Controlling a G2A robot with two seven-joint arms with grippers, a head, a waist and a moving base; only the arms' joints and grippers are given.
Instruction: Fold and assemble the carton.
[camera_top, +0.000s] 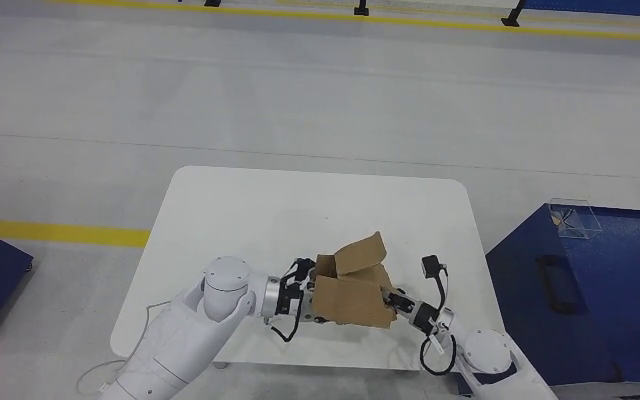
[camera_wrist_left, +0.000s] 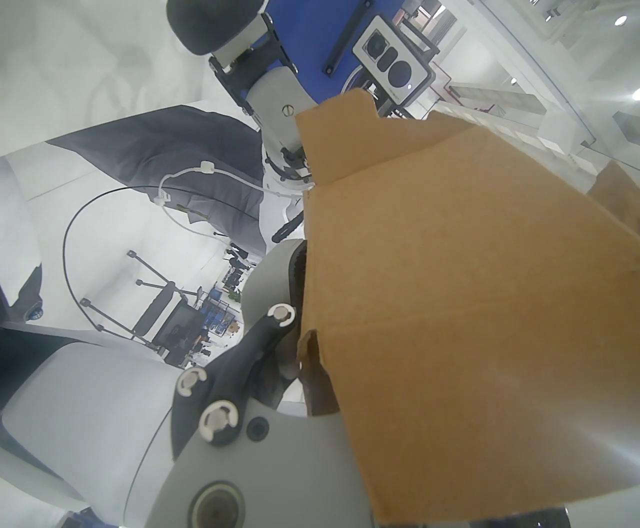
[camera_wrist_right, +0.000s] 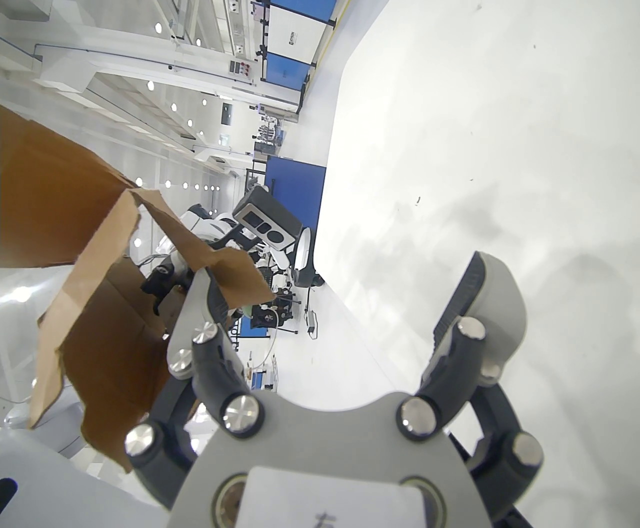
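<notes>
Top view. White surface (camera_top: 250, 210). Brown carton (camera_top: 352, 288) sat near its front edge, between the two arms. It was part-formed: top open, one flap standing up at the far side, a broad panel facing the robot. Could not tell whether its base rested on the surface. Left claw (camera_top: 300, 297) was at the carton's left wall and right claw (camera_top: 397, 300) at its right front corner. A blue cabinet (camera_top: 560, 300) stood off the surface's right side, with a clear box (camera_top: 575, 216) on top.

Left wrist view. The carton's large panel lay close to the camera, with a notched flap above it. One finger (camera_wrist_left: 287, 295) of the left claw lay against the panel's edge. The cardboard ran down through the middle of the claw and hid the other finger. Read as clamped on the carton wall. The right claw showed farther off, beyond the flap.

Right wrist view. The right claw was spread wide with nothing between its fingers. One finger (camera_wrist_right: 202, 300) touched the tip of a carton flap from outside. The other stood out over the bare surface, well apart from the cardboard. The carton was to one side, flaps loose and edges ragged.
</notes>
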